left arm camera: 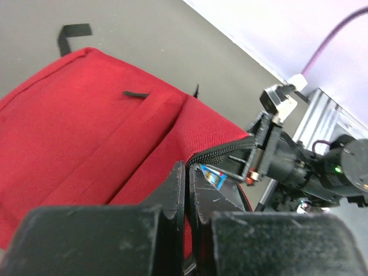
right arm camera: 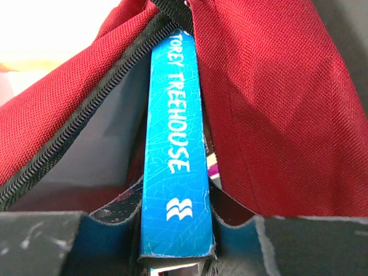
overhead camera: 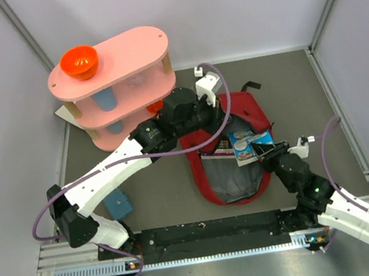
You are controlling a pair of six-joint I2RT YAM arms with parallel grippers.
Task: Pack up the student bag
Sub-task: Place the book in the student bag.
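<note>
The student bag (overhead camera: 246, 111) lies dark red at the table's middle, its mouth open towards me and the grey lining (overhead camera: 232, 176) showing. My left gripper (left arm camera: 188, 173) is shut on the zipped rim of the student bag (left arm camera: 75, 126) at its far side. My right gripper (overhead camera: 268, 151) is shut on a blue book (overhead camera: 244, 144). In the right wrist view the book's spine (right arm camera: 172, 115) stands upright between the fingers of the right gripper (right arm camera: 175, 215) and reaches into the bag's mouth between the red flaps (right arm camera: 276, 103). A corner of the book (left arm camera: 211, 175) shows just past my left fingers.
A pink three-tier shelf (overhead camera: 117, 85) stands at the back left with an orange bowl (overhead camera: 79, 62) on top and blue cups (overhead camera: 104, 100) below. A small blue block (overhead camera: 119, 204) lies near my left arm's base. A purple-and-white item (overhead camera: 215, 148) lies at the bag's mouth. White walls enclose the table.
</note>
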